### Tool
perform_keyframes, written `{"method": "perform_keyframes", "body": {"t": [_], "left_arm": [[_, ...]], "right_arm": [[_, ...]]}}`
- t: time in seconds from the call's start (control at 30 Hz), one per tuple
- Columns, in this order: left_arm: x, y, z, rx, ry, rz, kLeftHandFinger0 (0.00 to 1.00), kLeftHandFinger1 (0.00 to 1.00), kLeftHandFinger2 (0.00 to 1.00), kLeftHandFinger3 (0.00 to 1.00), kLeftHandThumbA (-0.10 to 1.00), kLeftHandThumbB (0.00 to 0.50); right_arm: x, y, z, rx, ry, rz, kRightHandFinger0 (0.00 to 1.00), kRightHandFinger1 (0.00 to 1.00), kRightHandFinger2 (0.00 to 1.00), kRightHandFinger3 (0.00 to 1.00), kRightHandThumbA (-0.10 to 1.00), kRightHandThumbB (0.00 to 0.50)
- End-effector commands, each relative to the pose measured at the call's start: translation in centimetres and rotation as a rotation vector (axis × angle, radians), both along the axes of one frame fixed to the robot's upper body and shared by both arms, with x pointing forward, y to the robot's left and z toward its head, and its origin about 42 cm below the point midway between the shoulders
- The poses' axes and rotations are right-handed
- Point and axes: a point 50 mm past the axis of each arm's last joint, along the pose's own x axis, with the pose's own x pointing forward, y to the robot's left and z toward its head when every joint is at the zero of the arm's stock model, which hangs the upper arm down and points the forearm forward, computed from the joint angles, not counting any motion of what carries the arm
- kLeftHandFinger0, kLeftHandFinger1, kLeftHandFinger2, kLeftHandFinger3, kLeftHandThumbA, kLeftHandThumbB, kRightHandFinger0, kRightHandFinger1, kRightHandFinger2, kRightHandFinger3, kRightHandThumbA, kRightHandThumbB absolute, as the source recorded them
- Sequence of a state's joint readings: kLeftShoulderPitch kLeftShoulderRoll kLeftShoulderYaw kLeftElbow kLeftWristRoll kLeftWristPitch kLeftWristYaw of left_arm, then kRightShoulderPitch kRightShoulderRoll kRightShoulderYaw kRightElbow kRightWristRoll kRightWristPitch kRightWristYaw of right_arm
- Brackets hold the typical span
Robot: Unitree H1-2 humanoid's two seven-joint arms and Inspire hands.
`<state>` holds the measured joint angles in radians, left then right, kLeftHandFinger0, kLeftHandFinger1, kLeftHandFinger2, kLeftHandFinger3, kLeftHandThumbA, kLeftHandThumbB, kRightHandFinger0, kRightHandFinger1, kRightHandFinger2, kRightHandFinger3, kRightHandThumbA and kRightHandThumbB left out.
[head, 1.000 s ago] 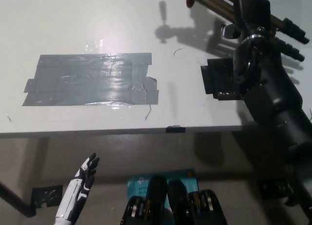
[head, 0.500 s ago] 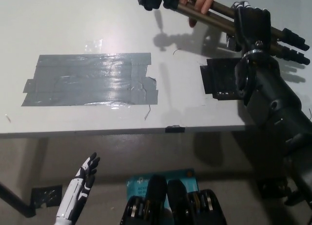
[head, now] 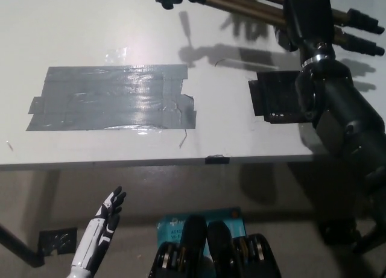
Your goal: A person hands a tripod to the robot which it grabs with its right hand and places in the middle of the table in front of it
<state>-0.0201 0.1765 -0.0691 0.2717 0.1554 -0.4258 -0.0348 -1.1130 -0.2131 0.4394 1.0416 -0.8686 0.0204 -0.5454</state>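
A folded tripod (head: 241, 3) with bronze legs and black feet hangs above the table's far edge, its dark head end at the upper middle and its feet at the upper right. My black right hand (head: 306, 15) is shut around the legs near the top right. No person's hand shows on the tripod now. My white left hand (head: 104, 221) rests open at the lower left, below the table's front edge.
The white table (head: 229, 127) carries a large patch of grey tape (head: 111, 97) at its left-middle and a black patch (head: 271, 97) at the right. A small black tab (head: 216, 160) sits on the front edge. A blue item (head: 181, 225) lies on the floor.
The tripod has slid left, its head end now farther into view. The person's hand that held the legs half a second ago is gone. My left hand has not moved.
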Motion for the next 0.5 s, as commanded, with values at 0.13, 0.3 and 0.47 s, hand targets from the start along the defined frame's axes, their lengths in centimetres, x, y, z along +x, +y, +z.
{"method": "perform_keyframes", "body": {"t": [0.13, 0.3, 0.47], "left_arm": [[-0.7, -0.3, 0.4, 0.013, -0.031, -0.035, 0.99, 1.00, 1.00, 1.00, 1.00, 0.292], [-0.3, -0.1, 0.5, 0.016, -0.040, -0.036, 0.98, 1.00, 1.00, 1.00, 1.00, 0.291], [0.1, 0.0, 0.9, 0.020, -0.042, -0.034, 0.98, 1.00, 1.00, 1.00, 1.00, 0.299]], "right_arm": [[-3.0, 0.7, 1.8, 0.069, -0.054, 0.190, 0.00, 0.57, 0.99, 0.89, -0.10, 0.156], [-4.2, -0.3, -0.5, 0.054, 0.018, 0.220, 0.00, 0.48, 0.91, 0.86, -0.10, 0.186], [-4.2, -1.8, -2.8, 0.028, 0.103, 0.195, 0.00, 0.48, 0.92, 0.84, -0.10, 0.189]]}}
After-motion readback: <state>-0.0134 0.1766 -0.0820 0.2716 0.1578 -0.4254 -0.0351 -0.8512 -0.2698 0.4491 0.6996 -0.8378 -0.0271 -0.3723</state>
